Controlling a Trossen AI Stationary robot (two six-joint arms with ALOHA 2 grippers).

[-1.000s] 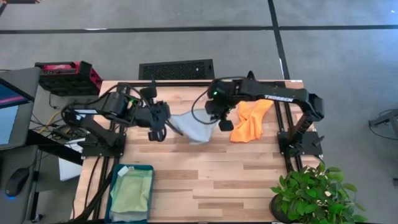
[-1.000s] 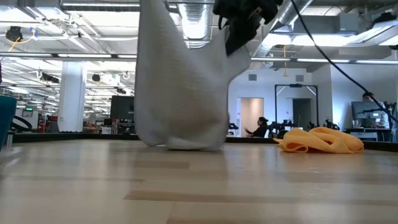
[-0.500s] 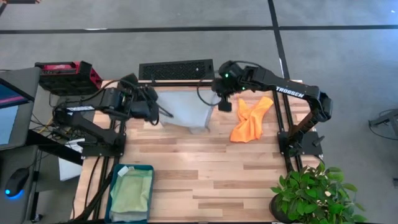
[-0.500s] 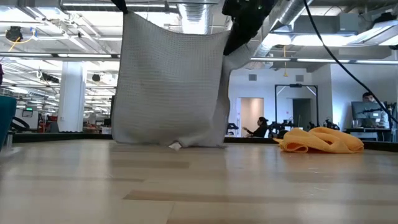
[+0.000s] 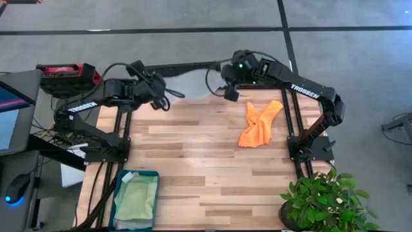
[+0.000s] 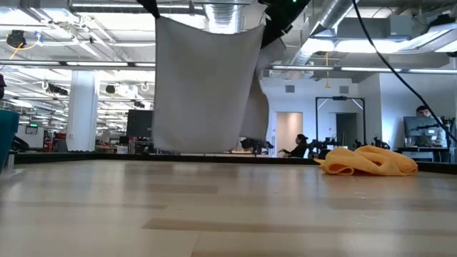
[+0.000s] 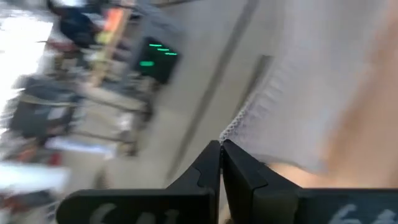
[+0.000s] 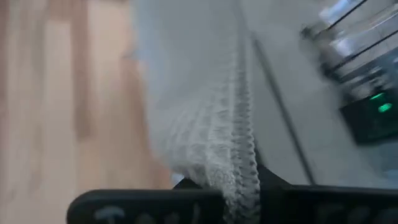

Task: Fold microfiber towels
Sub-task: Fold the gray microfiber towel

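Hanging grey towel [image 6: 203, 86] stretched between left gripper [image 5: 162, 98] and right gripper [image 5: 228, 90], both clamped on its top corners, above table's far edge [image 5: 193, 103]

Grey towel [image 6: 203, 86] is showing matt, waffle-woven cloth — orange towel [image 5: 259, 124] looking soft; worktop [image 5: 206, 174] is gleaming as smooth pale wood.

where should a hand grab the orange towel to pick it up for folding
Grip the orange towel at its upper corner nearest the table's far right edge, coming straight down from above. It lies crumpled in a long diagonal heap with that corner spread flattest and free. Both hands now hold the grey towel stretched in the air.
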